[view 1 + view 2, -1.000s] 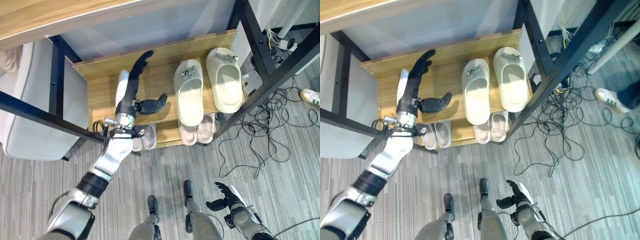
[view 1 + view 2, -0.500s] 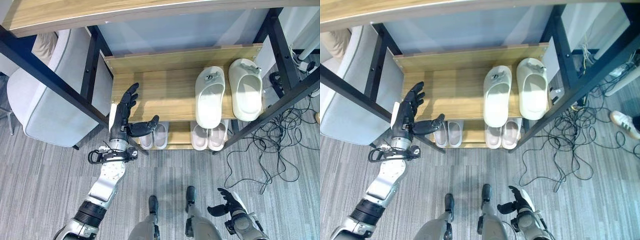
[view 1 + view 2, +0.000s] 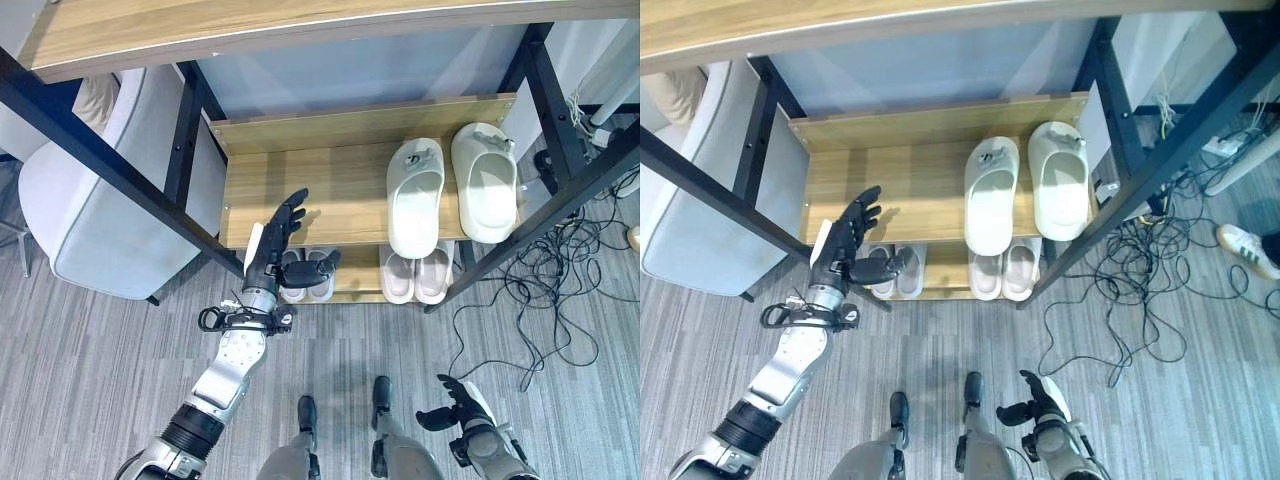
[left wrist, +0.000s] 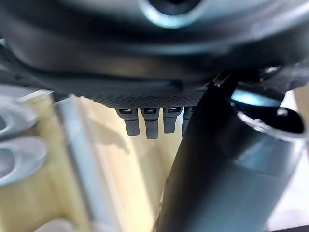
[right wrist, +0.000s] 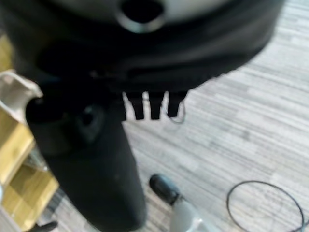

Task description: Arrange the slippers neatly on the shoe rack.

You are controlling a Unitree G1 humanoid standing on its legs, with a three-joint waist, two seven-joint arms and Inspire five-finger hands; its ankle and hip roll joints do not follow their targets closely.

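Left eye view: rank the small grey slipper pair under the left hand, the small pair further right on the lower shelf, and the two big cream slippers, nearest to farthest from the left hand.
From the left hand:
1. Grey slipper pair, lower shelf, right beside the thumb.
2. Second small pair, lower shelf, further right.
3. Inner cream slipper, upper shelf, right half.
4. Outer cream slipper, upper shelf, far right end.

A lab or office corner: grey carpet floor (image 3: 90, 380), loose cables (image 3: 545, 290) at right (a tangle), wooden shoe rack (image 3: 330, 190) under a black-framed table (image 3: 120, 30) at top.

Grey armchair (image 3: 90, 215) left of rack, white sneaker (image 3: 1243, 246) on striped grey floor (image 3: 1180, 360)
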